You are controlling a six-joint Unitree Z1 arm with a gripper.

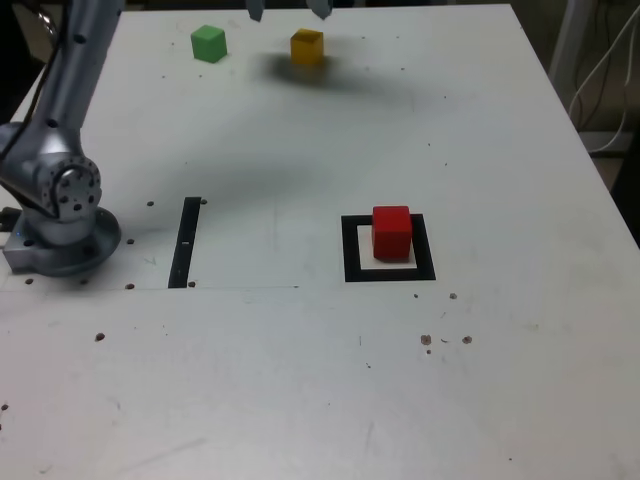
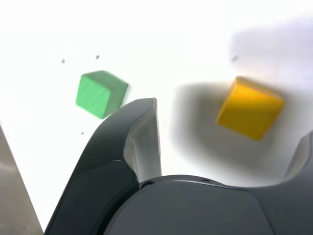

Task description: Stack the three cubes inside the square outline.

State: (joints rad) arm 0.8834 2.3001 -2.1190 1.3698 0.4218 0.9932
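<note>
Red is already placed: the red cube sits inside the square outline, right of centre in the exterior view, resting on the pale middle and close to the frame's upper edge. This forms the base of the stack.

The yellow cube lies near the top edge of the exterior view, slightly left of centre, on the white table. The green cube lies just beside it toward the upper left. Both are well apart from the outline.

My fingers stand apart. In the wrist view the yellow cube appears in the gap between them, not yet touched; the green cube lies outside the gap, beyond one finger. In the exterior view only the two tips show at the top edge, above the yellow cube. My gripper holds nothing.

Step in hand, by my judgement: the approach to the second cube, the yellow one. Roughly one third of the task is done.

Requirements for the next move:
- Lower until the tips straddle the yellow cube.
- The cube sits turned relative to my fingers in the wrist view; align to its flat faces before closing.
- Keep the outer finger clear of the green cube.

A narrow black strip lies left of centre in the exterior view, near my base. It is not the target.
</note>
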